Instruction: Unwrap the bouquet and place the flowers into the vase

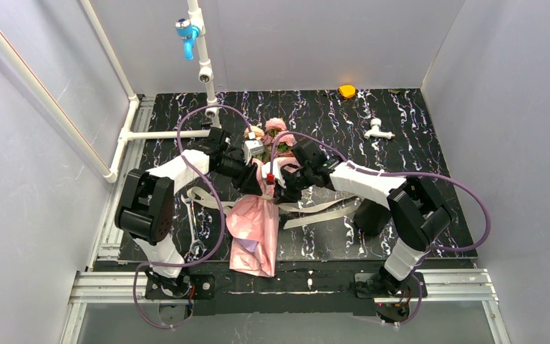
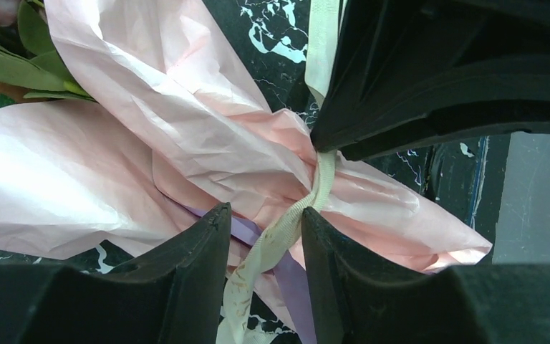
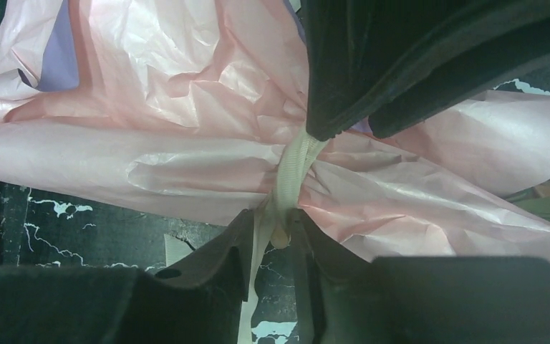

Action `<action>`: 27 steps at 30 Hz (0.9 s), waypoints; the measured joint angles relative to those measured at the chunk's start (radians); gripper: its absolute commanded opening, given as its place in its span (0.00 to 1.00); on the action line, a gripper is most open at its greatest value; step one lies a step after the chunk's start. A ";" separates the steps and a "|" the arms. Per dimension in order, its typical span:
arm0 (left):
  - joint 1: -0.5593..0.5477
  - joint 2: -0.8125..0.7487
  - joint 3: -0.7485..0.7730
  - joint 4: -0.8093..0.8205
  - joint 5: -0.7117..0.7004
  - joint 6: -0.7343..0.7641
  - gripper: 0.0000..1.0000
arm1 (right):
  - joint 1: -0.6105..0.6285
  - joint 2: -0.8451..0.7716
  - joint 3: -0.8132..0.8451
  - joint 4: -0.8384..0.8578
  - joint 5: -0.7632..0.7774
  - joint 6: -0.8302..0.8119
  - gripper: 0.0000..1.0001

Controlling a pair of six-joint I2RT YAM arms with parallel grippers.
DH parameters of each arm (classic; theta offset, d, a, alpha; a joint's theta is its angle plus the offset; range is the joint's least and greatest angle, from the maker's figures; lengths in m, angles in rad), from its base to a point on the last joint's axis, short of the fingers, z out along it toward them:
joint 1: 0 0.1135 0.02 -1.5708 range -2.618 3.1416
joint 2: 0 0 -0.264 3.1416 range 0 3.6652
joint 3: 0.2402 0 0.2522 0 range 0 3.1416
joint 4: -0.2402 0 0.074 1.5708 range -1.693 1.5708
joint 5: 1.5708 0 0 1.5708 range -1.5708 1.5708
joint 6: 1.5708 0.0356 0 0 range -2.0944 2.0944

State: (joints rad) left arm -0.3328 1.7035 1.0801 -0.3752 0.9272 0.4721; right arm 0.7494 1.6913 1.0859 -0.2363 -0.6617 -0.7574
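While the bouquet point(image 1: 256, 226) lies mid-table point(image 1: 415, 129), roses point(image 1: 276, 125) at far end, both grippers sit at its ribbon point(image 2: 322, 179): L gripper point(image 2: 265, 211) part open, ribbon between jaws w/ gap; R gripper point(image 3: 272, 218) narrower round ribbon, can't tell if pinched.

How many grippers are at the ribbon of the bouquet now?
2. The left gripper has the ribbon between its fingers on one side of the bouquet; the right gripper has it likewise on the opposite side.
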 measured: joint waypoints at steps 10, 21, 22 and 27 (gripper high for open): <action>0.000 0.027 0.010 0.000 0.008 -0.005 0.31 | 0.006 0.000 -0.001 0.003 0.012 -0.034 0.01; -0.001 0.027 0.030 -0.008 0.046 -0.031 0.36 | 0.006 -0.016 -0.058 0.076 0.057 -0.017 0.01; -0.002 0.027 0.030 -0.008 0.046 -0.031 0.36 | 0.006 -0.022 -0.069 0.085 0.060 -0.016 0.01; -0.011 0.029 0.030 -0.005 0.039 -0.039 0.37 | 0.006 -0.043 -0.088 0.108 0.069 -0.012 0.01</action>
State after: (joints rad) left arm -0.3443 1.7321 1.1103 -0.3801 0.9657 0.4335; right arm 0.7559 1.6478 0.9977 -0.1284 -0.5926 -0.7696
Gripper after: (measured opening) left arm 0.366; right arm 0.029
